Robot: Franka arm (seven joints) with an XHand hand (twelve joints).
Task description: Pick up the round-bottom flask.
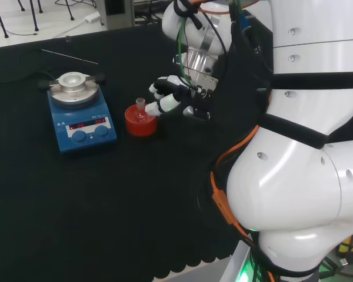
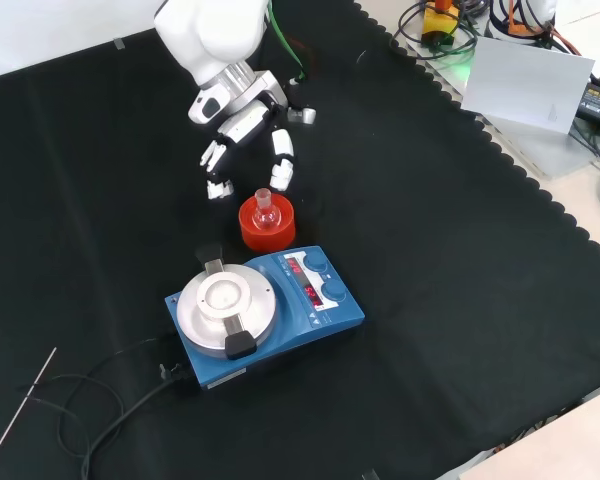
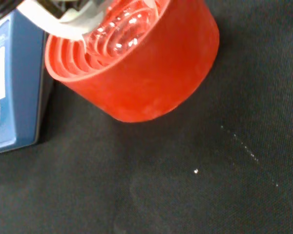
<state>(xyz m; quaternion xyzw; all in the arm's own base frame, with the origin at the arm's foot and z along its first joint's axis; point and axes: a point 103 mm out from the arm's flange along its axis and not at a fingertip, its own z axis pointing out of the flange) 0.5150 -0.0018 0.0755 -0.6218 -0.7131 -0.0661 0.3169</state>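
A small clear round-bottom flask (image 1: 141, 109) (image 2: 266, 211) sits upright in a red ribbed ring stand (image 1: 140, 121) (image 2: 267, 226) (image 3: 146, 73); its glass bulb (image 3: 119, 29) shows inside the ring in the wrist view. The black and white hand (image 1: 175, 97) (image 2: 242, 130) hovers just beside the flask, to its right in the head view and beyond it in the front view. Its fingers are spread and fairly straight, with fingertips (image 2: 279, 178) close to the flask's neck, and nothing is held. A blurred white part of the hand (image 3: 63, 19) shows in the wrist view.
A blue hotplate stirrer (image 1: 79, 117) (image 2: 265, 310) (image 3: 10, 87) with a round white top stands close beside the stand, its cable trailing over the black cloth. A thin metal rod (image 1: 69, 56) (image 2: 18, 415) lies farther off. The arm's white links (image 1: 306, 147) rise at the head view's right.
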